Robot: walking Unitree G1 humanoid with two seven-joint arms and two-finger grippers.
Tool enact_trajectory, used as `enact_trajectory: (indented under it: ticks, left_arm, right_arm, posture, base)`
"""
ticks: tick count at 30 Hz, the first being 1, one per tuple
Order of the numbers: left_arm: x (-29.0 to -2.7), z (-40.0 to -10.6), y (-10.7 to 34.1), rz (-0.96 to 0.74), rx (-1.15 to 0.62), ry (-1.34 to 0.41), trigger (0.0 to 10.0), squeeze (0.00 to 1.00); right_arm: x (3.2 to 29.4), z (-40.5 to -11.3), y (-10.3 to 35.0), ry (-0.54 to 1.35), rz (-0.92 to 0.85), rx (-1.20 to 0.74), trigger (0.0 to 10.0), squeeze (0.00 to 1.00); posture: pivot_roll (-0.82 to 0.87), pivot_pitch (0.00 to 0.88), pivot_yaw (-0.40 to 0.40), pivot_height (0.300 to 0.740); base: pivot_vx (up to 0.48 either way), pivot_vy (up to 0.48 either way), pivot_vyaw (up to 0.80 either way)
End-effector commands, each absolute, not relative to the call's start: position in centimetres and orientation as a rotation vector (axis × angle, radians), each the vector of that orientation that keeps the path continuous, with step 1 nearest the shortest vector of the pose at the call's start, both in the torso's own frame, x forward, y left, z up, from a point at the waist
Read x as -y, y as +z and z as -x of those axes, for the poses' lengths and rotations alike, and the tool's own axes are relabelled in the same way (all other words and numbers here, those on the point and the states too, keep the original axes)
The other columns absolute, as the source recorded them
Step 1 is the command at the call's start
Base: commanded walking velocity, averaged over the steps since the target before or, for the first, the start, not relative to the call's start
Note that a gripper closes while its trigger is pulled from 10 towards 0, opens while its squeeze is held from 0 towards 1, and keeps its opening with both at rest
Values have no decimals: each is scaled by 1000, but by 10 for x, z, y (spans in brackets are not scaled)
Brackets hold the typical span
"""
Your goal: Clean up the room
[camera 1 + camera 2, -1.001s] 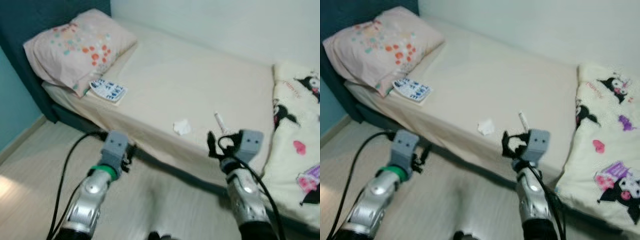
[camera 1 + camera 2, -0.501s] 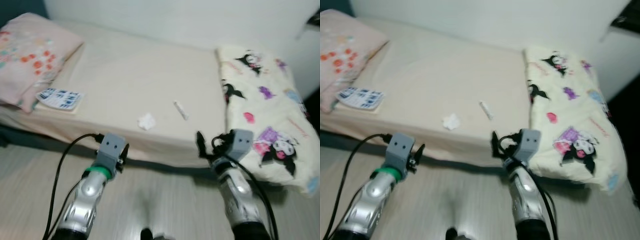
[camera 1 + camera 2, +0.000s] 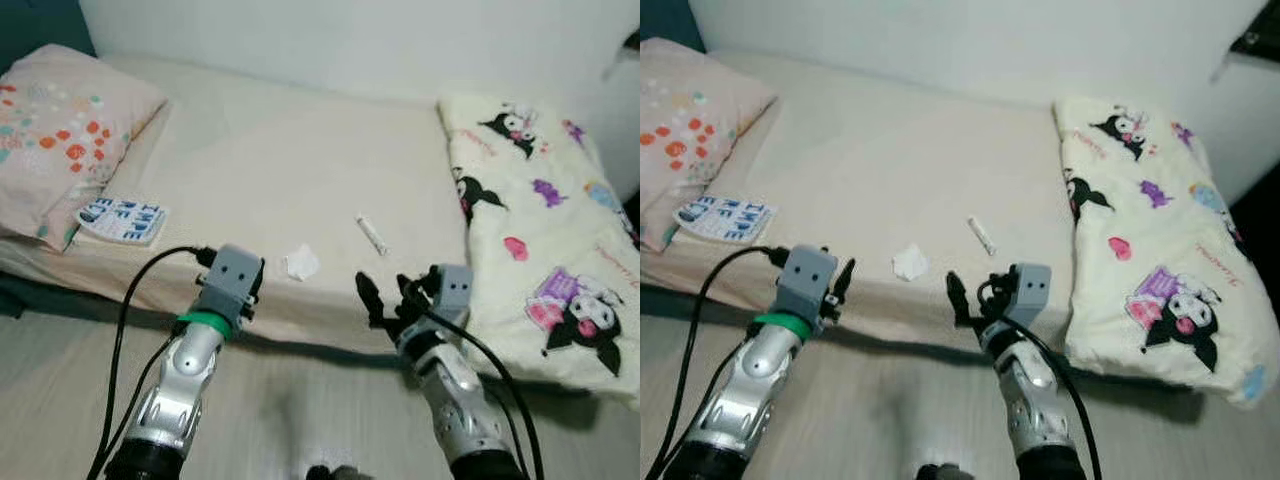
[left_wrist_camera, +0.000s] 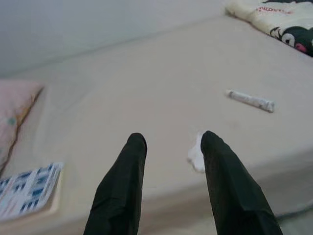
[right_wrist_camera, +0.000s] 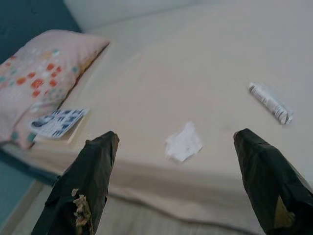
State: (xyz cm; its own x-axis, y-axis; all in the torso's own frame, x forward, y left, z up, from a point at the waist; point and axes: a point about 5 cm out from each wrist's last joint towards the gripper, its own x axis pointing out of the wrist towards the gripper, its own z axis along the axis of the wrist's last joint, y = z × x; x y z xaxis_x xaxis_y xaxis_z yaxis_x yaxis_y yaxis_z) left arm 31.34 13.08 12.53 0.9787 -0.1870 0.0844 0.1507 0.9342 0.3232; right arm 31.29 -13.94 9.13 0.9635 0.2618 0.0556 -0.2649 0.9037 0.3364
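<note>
i've stepped closer; right gripper (image 5: 176, 183) spread wider, left gripper (image 4: 168, 142) parted. one crumpled tissue (image 3: 301, 263), one tube (image 3: 371, 234), one booklet (image 3: 120, 221).

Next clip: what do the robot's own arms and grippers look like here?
Both arms are silver metal tubes, each with a grey boxy camera housing at the wrist. The left gripper has a green ring behind its wrist and a black cable looping back. The right gripper trails black cables too. Each has two long black fingers.

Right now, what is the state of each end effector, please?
Left end effector: open, holding nothing.
Right end effector: wide open, holding nothing.
</note>
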Motion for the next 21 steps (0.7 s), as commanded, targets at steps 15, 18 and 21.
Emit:
enact_trajectory:
  ticks: [15, 18, 21]
  left_arm:
    - [-118, -313, 123, -321, 123, -215, 10000, 0]
    - [-118, -313, 123, -321, 122, -217, 10000, 0]
    - [-117, -313, 121, -314, 106, -220, 10000, 0]
  right_arm:
    - [150, -312, 85, 237, -349, -13, 10000, 0]
    - [151, -311, 84, 235, -343, -16, 10000, 0]
    - [153, -311, 83, 227, -332, -22, 10000, 0]
  posture:
    - [115, 95, -58, 740]
    - [115, 95, -58, 740]
    - [115, 95, -58, 740]
  base:
    - [480, 0, 0]
    - [395, 0, 0]
    - [260, 0, 0]
